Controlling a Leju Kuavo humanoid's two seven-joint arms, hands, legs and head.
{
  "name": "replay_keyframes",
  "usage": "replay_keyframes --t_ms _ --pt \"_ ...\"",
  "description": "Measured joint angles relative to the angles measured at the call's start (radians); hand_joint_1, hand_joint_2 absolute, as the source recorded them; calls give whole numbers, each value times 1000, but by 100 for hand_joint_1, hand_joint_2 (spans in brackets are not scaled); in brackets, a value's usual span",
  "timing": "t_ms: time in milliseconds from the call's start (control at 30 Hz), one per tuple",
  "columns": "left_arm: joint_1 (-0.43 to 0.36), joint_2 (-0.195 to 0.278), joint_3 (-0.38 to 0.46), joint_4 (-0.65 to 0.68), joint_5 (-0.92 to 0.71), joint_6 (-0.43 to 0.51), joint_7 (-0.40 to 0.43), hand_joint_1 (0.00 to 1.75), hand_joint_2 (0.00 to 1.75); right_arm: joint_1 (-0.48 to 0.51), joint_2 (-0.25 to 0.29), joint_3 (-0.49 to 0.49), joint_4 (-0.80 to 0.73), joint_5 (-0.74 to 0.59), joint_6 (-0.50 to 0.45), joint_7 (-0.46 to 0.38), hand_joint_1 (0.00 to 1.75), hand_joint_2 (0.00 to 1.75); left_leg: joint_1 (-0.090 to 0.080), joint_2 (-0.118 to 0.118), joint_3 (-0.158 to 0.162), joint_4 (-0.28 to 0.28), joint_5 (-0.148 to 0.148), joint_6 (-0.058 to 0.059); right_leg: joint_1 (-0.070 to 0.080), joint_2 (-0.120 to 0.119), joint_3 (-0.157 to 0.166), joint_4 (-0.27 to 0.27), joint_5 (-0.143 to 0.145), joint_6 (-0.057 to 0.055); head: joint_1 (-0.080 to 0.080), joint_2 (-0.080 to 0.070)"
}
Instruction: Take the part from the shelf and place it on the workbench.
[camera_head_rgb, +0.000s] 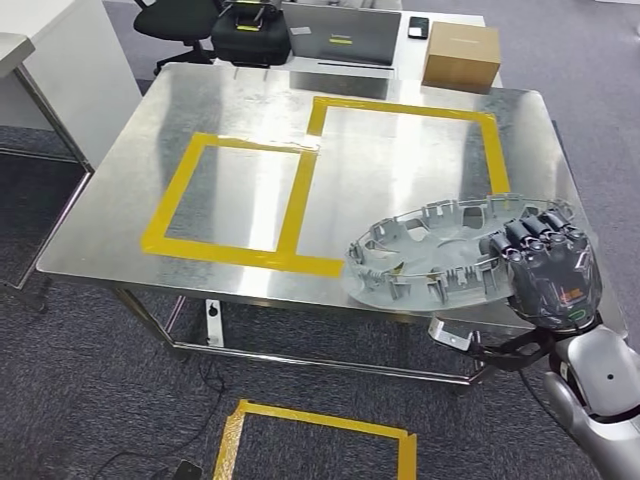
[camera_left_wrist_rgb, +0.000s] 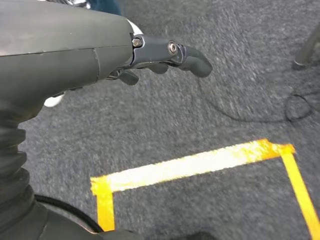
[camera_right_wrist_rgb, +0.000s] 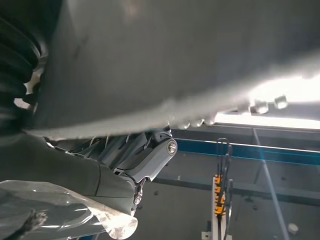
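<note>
Workbench (camera_head_rgb: 226, 100): one part (camera_head_rgb: 434, 255) | right hand (camera_head_rgb: 551, 265) gripping it

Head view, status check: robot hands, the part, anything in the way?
Right robot hand grips grey part at workbench near edge. Left robot hand hangs free above floor. Taped zones clear.

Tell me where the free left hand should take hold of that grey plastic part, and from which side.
Probably the outer rim on the left end of the grey part, approached from the robot's left. The part is a wide, shallow ring lying nearly flat over the near edge of the metal table, and the right hand already grips its right end. The ribbed inside offers only thin tabs, so the rim looks firmer.
</note>
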Motion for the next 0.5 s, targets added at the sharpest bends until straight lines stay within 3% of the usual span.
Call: replay_keyframes --t_ms 67,133,233,300,333,400,433,467,500 --pt "0 0 0 0 0 -31 -18 0 175 -1 0 0 0 0 0 -3 175 175 -2 -9 5 1 -5 -4 1 1 59 -139 77 -5 0 0" --pt "0 1 0 0 0 -56 -30 0 175 -5 0 0 0 1 0 -5 175 175 -5 -14 4 3 -11 -13 2 3 106 -235 102 -13 -1 0" --pt "3 2 0 1 1 -72 -35 0 175 -6 0 0 0 5 1 -7 175 175 -4 -14 2 3 -17 -29 3 3 119 -255 94 -30 -1 0" --pt "4 4 0 1 1 -75 -35 0 175 -6 0 1 0 7 2 -7 175 175 -2 -4 -12 42 -36 -42 -1 1 132 -260 89 -43 -4 0" --pt "4 4 0 1 0 -75 -35 0 175 -6 0 1 0 8 3 -7 175 175 0 3 -36 91 -57 -48 -2 -1 140 -262 84 -48 -6 0" --pt "5 4 0 1 0 -77 -35 0 175 -5 0 1 0 9 4 -7 175 175 4 10 -112 230 -104 -58 -2 -4 156 -262 70 -52 -7 0" --pt "7 4 0 1 0 -78 -34 0 175 -4 0 1 0 9 4 -7 175 175 6 12 -146 282 -111 -60 -2 -4 166 -262 62 -52 -7 0" --pt "9 4 0 1 0 -79 -33 0 175 -3 0 2 0 9 5 -7 175 175 7 12 -166 300 -97 -61 -2 -4 178 -262 52 -50 -7 0" --pt "11 4 0 1 0 -79 -32 0 175 -2 0 2 0 9 6 -7 175 175 8 13 -165 275 -61 -59 -2 -4 193 -262 41 -48 -8 0"
